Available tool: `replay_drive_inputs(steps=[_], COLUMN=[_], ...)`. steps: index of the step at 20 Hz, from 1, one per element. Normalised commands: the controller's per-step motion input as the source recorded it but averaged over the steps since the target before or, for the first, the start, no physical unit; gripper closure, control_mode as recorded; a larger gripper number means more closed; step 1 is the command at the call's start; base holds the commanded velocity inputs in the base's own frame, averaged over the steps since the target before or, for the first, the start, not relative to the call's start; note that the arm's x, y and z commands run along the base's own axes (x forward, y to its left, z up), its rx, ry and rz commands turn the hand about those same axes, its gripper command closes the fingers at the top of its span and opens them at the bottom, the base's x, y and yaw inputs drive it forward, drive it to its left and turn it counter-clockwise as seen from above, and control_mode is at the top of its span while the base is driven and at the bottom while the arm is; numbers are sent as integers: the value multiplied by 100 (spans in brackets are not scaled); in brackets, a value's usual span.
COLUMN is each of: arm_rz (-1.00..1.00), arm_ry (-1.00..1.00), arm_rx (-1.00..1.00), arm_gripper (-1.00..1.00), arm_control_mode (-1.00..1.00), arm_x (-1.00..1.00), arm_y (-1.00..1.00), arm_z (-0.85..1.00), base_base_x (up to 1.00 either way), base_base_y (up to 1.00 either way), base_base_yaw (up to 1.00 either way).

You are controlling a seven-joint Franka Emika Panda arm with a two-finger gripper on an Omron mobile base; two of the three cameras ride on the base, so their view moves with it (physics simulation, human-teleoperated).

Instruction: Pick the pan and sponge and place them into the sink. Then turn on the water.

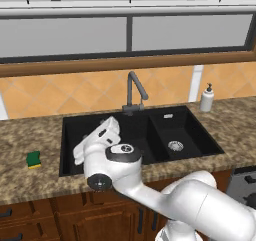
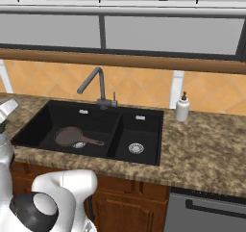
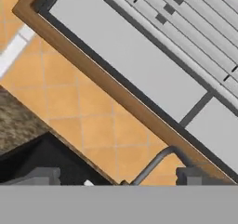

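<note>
Looming closest to me, the white arm (image 1: pixel 150 185) is rising over the sink (image 1: pixel 67 135), where the pan (image 2: pixel 67 136) is lying in the large basin. I am seeing the sponge (image 1: pixel 34 159) sitting on the surface (image 1: pixel 30 135) left of the sink; probably light and squashy, best pinched across its sides. The pincer is open.

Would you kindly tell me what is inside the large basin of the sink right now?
The pan lies in the large basin of the sink, its handle pointing toward the divider. It partly covers that basin's drain. The sponge is on the counter.
</note>
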Motion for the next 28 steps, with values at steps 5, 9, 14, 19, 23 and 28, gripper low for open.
replay_drive_inputs(steps=[5, 9, 14, 19, 23, 28], arm_rz=[18, 15, 17, 12, 0, -2], arm_ry=[33, 53, 70, 60, 22, 13], arm_rx=[52, 27, 16, 9, -1, -12], arm_gripper=[-100, -100, -100, -100, -100, -100], arm_control_mode=[-100, -100, -100, -100, -100, -100], arm_x=[-17, 4, 2, 0, -11, -3], arm_y=[-9, 34, 51, 54, 51, 54], arm_z=[6, 14, 20, 11, -31, -19], base_base_x=[0, 0, 0, 0, 0, 0], base_base_y=[0, 0, 0, 0, 0, 0], base_base_yaw=[0, 0, 0, 0, 0, 0])
